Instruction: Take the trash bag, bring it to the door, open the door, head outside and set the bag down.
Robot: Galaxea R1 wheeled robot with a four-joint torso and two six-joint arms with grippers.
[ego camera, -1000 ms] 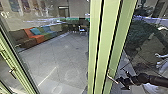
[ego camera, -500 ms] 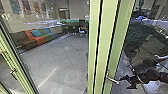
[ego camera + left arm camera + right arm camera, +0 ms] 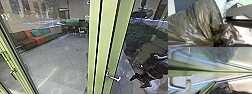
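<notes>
In the head view my right gripper [image 3: 137, 82] is at the lower right, its fingers spread apart. It is clear of the metal door handle [image 3: 113, 78], which sticks out from the green door frame [image 3: 112, 50] to its left. The handle [image 3: 180, 88] looms large beside the green door edge [image 3: 199, 73] in the right wrist view. In the left wrist view the dark, shiny trash bag [image 3: 203, 18] is bunched tightly together at my left gripper [image 3: 216, 43]; the fingertips are buried in its folds.
Glass panes flank the frame. Behind the left pane are a multicoloured sofa [image 3: 37, 37], a chair [image 3: 82, 30] and tiled floor [image 3: 60, 57]. Another green frame [image 3: 15, 67] with a handle stands at the left. Leafy plants [image 3: 140, 32] show at the right.
My right gripper has come off the door handle and moved right, away from it. The handle has swung up from its downward slant to nearly level. The door frame has hardly shifted.
</notes>
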